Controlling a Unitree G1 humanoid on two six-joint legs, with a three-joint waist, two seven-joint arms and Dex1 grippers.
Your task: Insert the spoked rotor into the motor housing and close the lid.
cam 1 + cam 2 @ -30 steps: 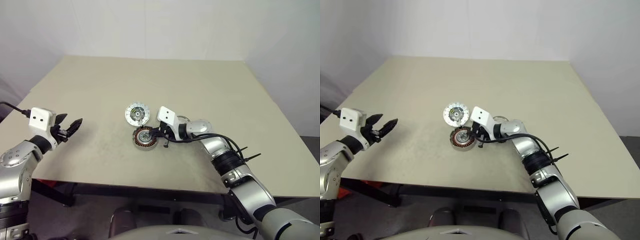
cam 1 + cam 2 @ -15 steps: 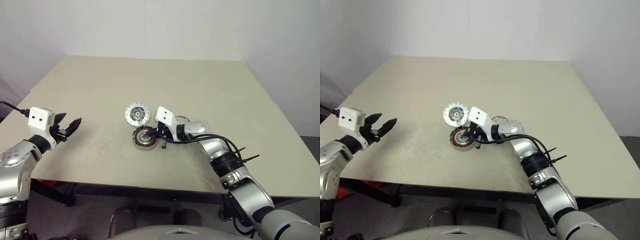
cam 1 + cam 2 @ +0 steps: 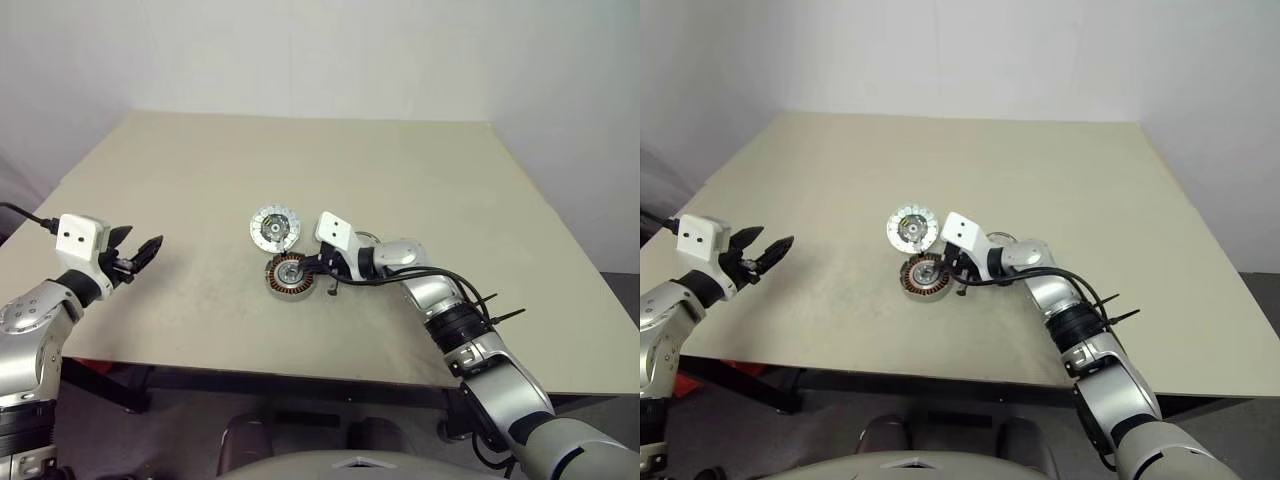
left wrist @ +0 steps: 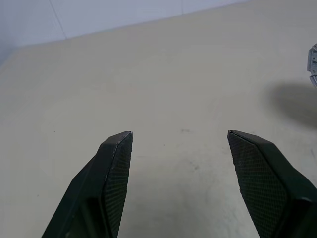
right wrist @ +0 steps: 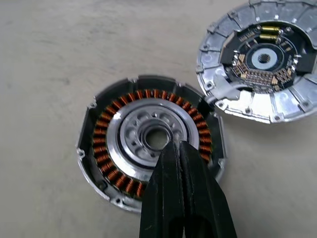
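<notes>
Setting: a beige table (image 3: 420,190) against plain white walls.
Left gripper (image 3: 143,253): at the table's left edge, well apart from the parts. Its two black fingers (image 4: 115,168) stand wide apart with bare tabletop between them and nothing in their grasp.
Lid (image 3: 274,227): lies flat near the middle of the table, on the far side of the housing, inner face up. The right wrist view shows its silver ribbed rim and a dark central board with gold-coloured and black parts. Its edge is just beside the housing's rim; whether the two touch cannot be told.
Motor housing (image 5: 148,158): lies flat on the table, nearer the robot than the lid. A ring of copper-coloured windings runs inside its dark rim around a silver centre with a hole in the hub.
Spoked rotor: cannot be told apart from the silver centre seated in the housing.
Right gripper (image 5: 174,147): fingers pressed together, gripping nothing, the tips at the edge of the housing's central hole.
</notes>
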